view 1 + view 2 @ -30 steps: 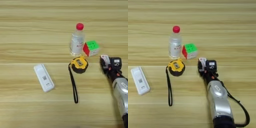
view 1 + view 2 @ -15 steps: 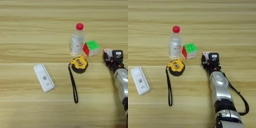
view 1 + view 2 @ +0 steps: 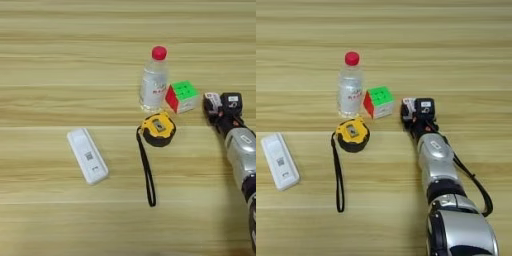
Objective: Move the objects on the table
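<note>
**Gripper at the box, right of the cube**

Left eye view: The table fills the picture, its grain running left to right. The remote lies flat at the left, well apart from the rest, its long side slanted. Near the middle the tape measure sits with its black strap trailing down toward the near edge. Just behind it the bottle stands upright, red cap on top. The cube sits just right of the bottle, green face up, red face toward the bottle. At the right edge the gripper reaches in on its silver forearm, with the small red-white box at its tip, near the cube but apart from it.

Right eye view: The same row appears shifted left, with the remote close to the left edge. The whole forearm shows, rising from the bottom edge to the gripper. The box sits against the black fingers; I cannot tell whether they are clamped on it or merely beside it.
</note>
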